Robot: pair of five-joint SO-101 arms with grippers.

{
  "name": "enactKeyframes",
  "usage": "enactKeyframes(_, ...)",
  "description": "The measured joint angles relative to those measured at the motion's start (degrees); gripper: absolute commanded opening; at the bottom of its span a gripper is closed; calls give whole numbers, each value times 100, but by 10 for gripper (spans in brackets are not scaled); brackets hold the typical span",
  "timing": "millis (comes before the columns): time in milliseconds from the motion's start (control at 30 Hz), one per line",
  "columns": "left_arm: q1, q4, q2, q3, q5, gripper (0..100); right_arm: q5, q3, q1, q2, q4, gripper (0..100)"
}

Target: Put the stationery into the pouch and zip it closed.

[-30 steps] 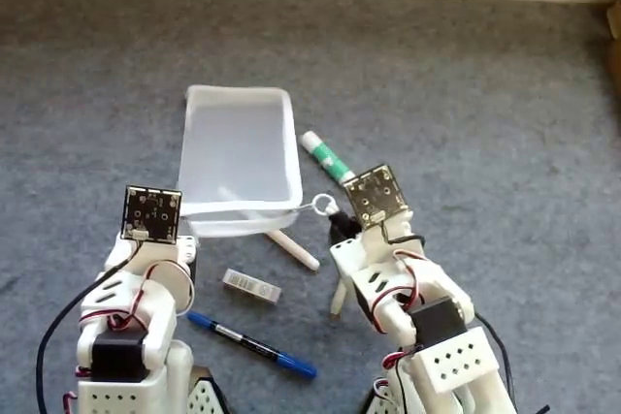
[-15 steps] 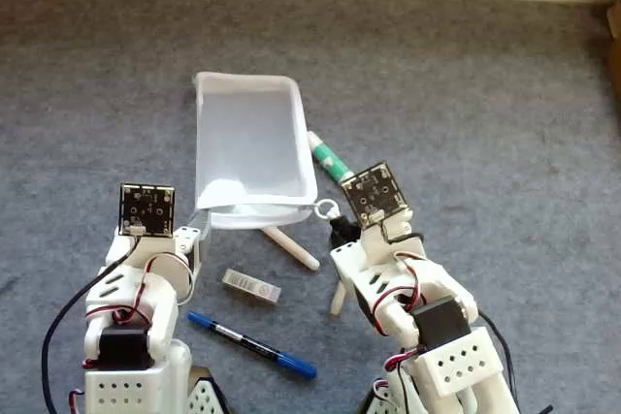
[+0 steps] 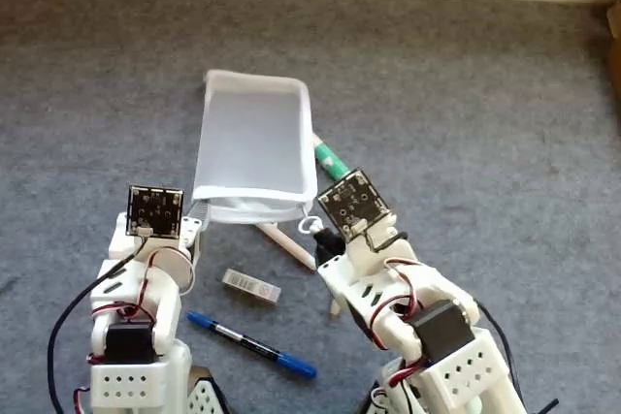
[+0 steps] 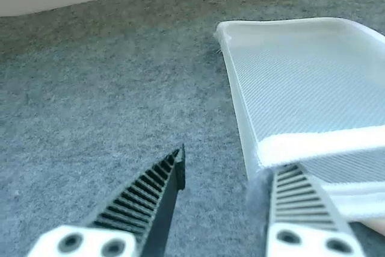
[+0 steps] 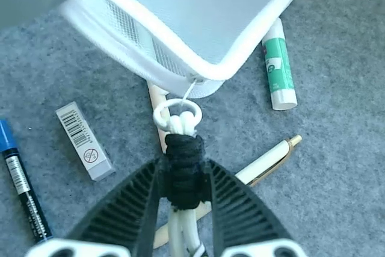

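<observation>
Your pouch lies mid-table: a translucent white mesh sleeve with white edging, its near mouth sagging open. Your right gripper is clamped on the black-wrapped zip cord at the near-right corner. Your left gripper has its fingers apart at the near-left corner, one against the rim.

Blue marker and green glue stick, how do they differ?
The blue marker is long and slim, the green glue stick shorter and thicker. The blue marker lies well clear of the pouch, the green glue stick right beside it. Both lie flat on the carpet, outside the pouch.
</observation>
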Motion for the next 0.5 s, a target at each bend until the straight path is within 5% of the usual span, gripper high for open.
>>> enactKeyframes(200, 316, -18, 0, 0, 0, 1, 0, -18, 0, 0, 0, 4)
enactKeyframes(367, 352, -18, 0, -9, -281, 7, 9, -18, -18, 0, 0, 10)
enactKeyframes(500, 352, 404, 0, -97, -334, 7, 9, -18, -18, 0, 0, 113)
